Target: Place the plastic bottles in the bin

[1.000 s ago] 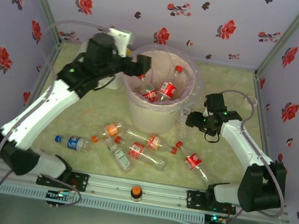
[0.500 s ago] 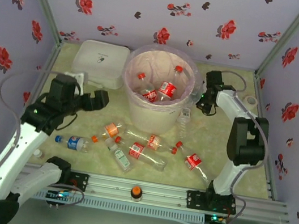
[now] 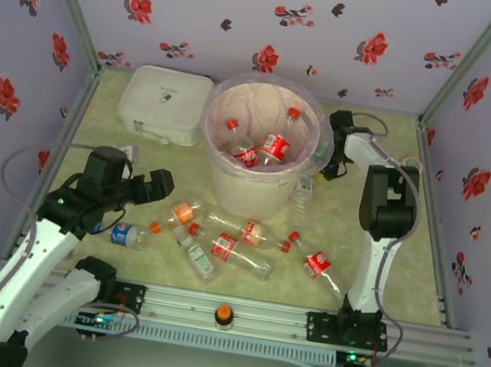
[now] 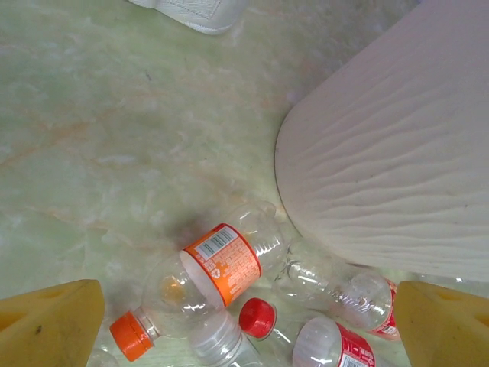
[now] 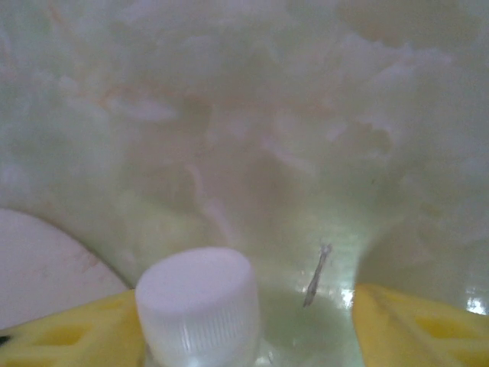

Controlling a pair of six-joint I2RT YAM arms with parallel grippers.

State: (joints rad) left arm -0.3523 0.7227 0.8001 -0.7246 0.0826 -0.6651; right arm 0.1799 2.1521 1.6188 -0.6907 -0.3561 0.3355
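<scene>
At left gripper: released, yellow fingers spread wide above orange-label bottle lying on green table, with bin at 2 o'clock. At right gripper: set astride white cap, cap against left finger and clear of right finger; grasp cannot be told. From above: right gripper at 3 o'clock of bin, two bottles inside, remaining plastic bottles lying at bin's 6 o'clock.

Between your left gripper's wide jaws lies a clear orange-labelled plastic bottle. The ribbed round white bucket blocks ahead-right, and the green tabletop lies bare ahead-left. A white-capped clear bottle crowds one finger of your right gripper, leaving room beside the other.
</scene>
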